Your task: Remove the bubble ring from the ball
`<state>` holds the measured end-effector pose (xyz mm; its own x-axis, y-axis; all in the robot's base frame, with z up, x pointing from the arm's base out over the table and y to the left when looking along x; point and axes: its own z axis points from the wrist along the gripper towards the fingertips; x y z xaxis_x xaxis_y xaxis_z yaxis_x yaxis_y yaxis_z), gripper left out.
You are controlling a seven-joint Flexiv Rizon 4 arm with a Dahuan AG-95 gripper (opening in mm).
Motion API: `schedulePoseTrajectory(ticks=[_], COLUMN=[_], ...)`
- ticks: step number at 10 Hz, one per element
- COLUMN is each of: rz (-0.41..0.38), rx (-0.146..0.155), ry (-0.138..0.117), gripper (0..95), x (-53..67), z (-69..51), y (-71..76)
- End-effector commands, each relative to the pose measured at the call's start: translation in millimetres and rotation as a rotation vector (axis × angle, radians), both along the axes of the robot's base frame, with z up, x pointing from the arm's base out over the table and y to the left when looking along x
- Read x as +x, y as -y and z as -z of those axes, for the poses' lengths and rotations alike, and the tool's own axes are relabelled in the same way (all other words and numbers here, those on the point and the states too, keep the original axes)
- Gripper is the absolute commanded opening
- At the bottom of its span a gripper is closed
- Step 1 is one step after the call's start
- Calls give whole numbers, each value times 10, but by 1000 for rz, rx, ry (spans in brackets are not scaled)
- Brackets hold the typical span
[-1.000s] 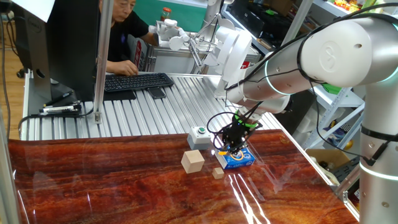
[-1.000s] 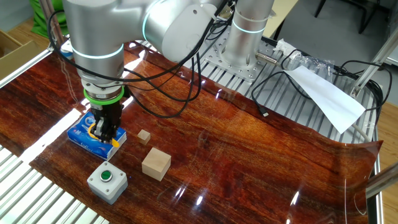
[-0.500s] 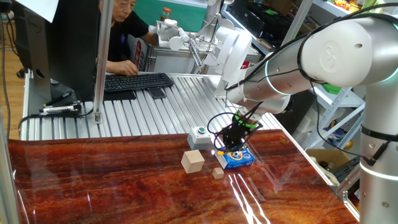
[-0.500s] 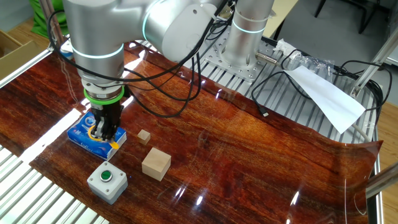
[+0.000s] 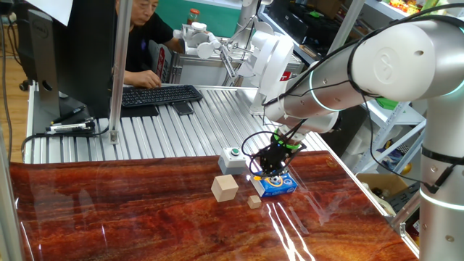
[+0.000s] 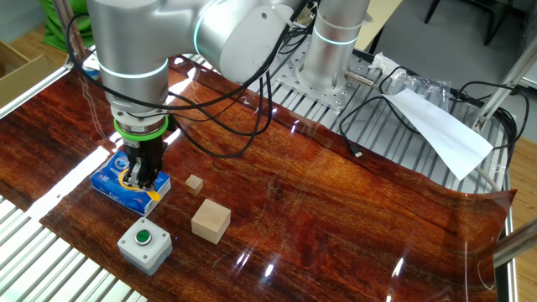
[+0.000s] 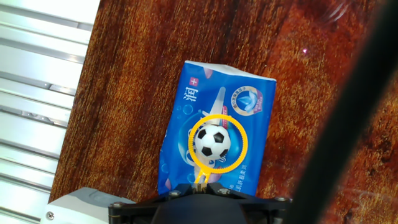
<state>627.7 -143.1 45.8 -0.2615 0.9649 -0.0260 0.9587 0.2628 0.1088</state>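
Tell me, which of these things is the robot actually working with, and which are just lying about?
In the job: bubble ring encircling the ball; gripper right above them.

Lying about: blue pack under the ball, big wooden cube, small wooden cube, grey button box.

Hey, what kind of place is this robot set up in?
Probably a robotics lab or workshop. The arm works at a wood-grain table with slatted aluminium edges, a person types at a keyboard behind it, and loose cables and cluttered shelves surround the rig.
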Motion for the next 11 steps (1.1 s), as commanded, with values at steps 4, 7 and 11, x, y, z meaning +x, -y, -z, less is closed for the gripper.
schedulePoseTrajectory(ticks=[4,7,11], rz=[17,22,20], rx=[7,7,0], ry=[-1,-1,0], gripper=[380,380,570], x=[3,13,32], z=[1,0,40], y=[-1,-1,-7])
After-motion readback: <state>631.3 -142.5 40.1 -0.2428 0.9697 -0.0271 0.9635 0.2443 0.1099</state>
